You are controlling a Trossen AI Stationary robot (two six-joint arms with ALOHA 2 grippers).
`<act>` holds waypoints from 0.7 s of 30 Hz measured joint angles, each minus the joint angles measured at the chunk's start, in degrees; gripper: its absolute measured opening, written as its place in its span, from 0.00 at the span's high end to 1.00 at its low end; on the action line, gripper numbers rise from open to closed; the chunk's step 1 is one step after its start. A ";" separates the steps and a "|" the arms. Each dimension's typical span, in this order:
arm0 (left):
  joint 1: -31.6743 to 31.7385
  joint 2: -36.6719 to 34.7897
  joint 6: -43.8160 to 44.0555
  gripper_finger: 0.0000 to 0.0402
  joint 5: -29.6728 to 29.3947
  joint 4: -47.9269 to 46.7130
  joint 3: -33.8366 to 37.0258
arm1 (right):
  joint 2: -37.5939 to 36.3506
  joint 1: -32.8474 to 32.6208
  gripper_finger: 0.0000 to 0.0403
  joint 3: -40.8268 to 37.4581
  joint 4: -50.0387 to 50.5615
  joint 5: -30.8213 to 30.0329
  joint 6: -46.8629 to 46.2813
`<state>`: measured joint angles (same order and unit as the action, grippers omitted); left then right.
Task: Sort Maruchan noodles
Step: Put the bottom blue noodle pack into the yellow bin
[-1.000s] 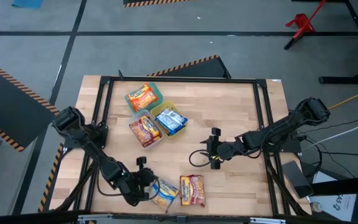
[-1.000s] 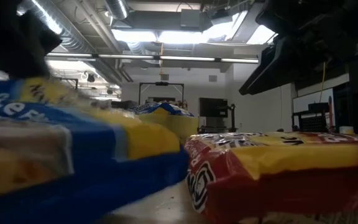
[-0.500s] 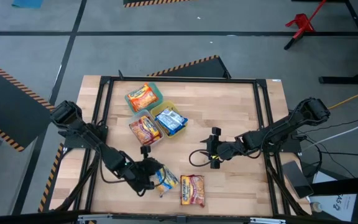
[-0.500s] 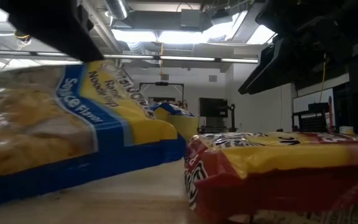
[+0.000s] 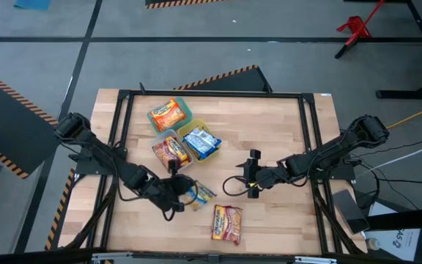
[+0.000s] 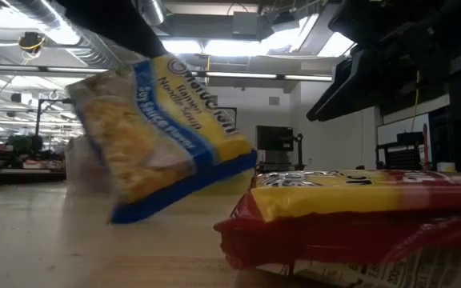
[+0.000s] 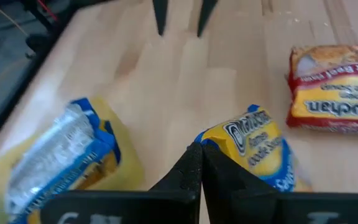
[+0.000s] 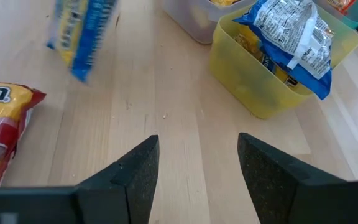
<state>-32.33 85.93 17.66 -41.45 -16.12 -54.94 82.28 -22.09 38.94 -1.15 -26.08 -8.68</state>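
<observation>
— Blue-and-yellow packet — off the table?

— Yes. The left gripper has its fingers closed on one edge, so the packet hangs tilted above the wood.

— Why there?

— Likely bound for the yellow container, which holds a matching packet. The red-brown packet lies flat near the front edge.

— The right gripper?

— Waiting mid-table, fingers spread, holding nothing.

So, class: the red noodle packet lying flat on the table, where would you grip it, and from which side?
Pinch a short end seam of the red packet, coming down from above. It lies flat, so only its thin crimped edges give fingers a hold. The open right gripper is free.
</observation>
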 joint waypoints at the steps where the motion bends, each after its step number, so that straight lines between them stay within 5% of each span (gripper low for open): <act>1: 0.40 -0.29 -0.95 1.00 -0.08 0.02 0.00 | 0.00 0.00 0.49 0.00 0.00 0.00 0.00; 21: 8.38 -8.59 -20.69 1.00 1.29 0.70 0.00 | 0.00 0.00 0.49 0.00 0.94 -0.47 0.01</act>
<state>-23.96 77.34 -3.03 -40.16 -15.42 -54.94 82.28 -22.09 38.94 -0.21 -26.55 -8.67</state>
